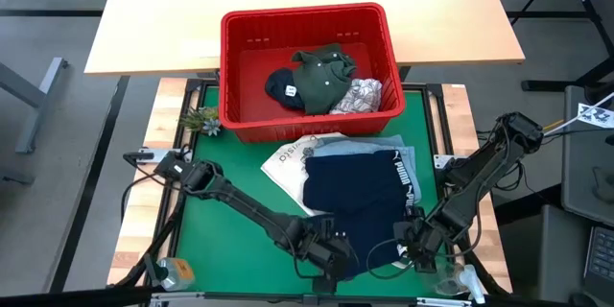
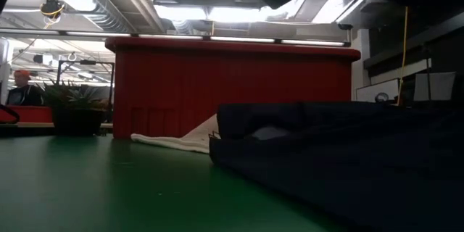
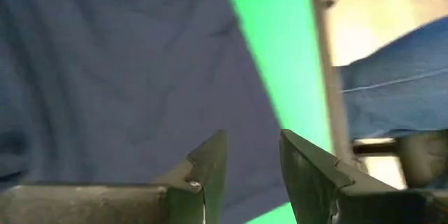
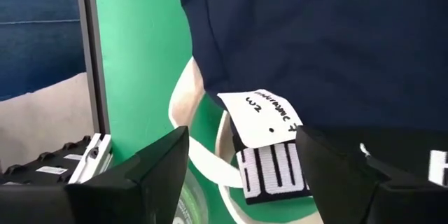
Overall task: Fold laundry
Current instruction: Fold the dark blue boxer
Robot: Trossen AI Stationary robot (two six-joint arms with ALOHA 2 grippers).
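Both arms are reaching low to the navy garment [image 1: 360,206] near edge: left gripper [image 1: 331,249] parted, right gripper [image 1: 414,249] wide open, neither one holding anything

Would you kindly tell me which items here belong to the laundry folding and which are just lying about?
Job: navy garment; light blue denim; olive green garment; printed white garment; red basket.
Lying about: white tote bag; small plant.
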